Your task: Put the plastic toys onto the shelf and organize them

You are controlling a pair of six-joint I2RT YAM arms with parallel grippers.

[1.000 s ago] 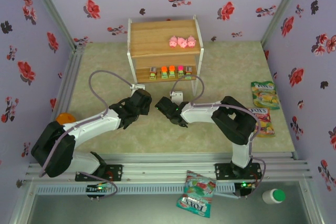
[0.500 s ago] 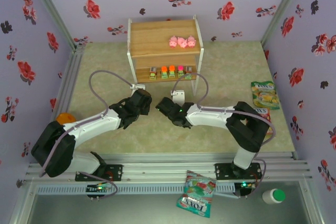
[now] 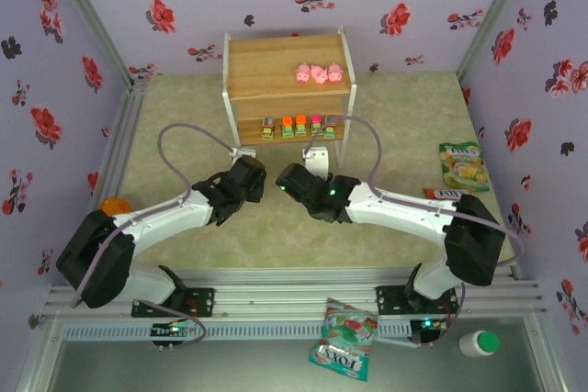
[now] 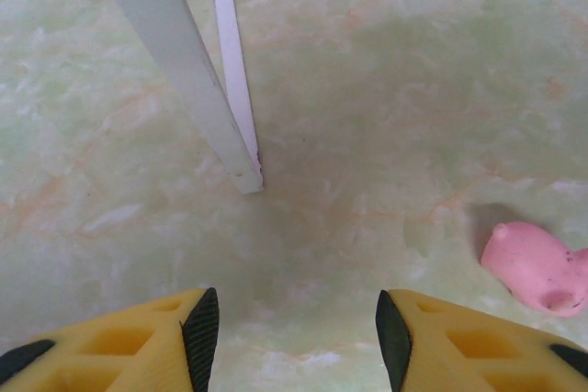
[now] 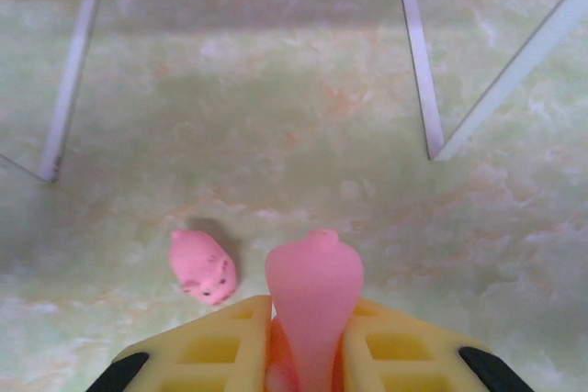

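The right claw [image 5: 312,314] is pinched tight on a pink pig [image 5: 314,286]. Most of the pig sticks out ahead of the yellow fingers [image 5: 220,348], which would suit setting it down on a board. The claw faces the shelf [image 3: 271,66] at 12 o'clock on the table [image 3: 404,117], with the shelf's white legs [image 5: 421,71] showing ahead.

Three pigs [image 3: 318,72] line the 3 o'clock end of the top board. Five blocks [image 3: 299,126] stand in a row on the lower board, so each kind gets its own tier. I judge the held pig belongs beside the three.

A loose pig [image 5: 203,266] lies on the table at 10 o'clock of the held one, near the shelf's feet. The left claw [image 4: 299,323] hovers low with its jaws partly apart and nothing between them. The loose pig is at its 3 o'clock, likely its next pick.
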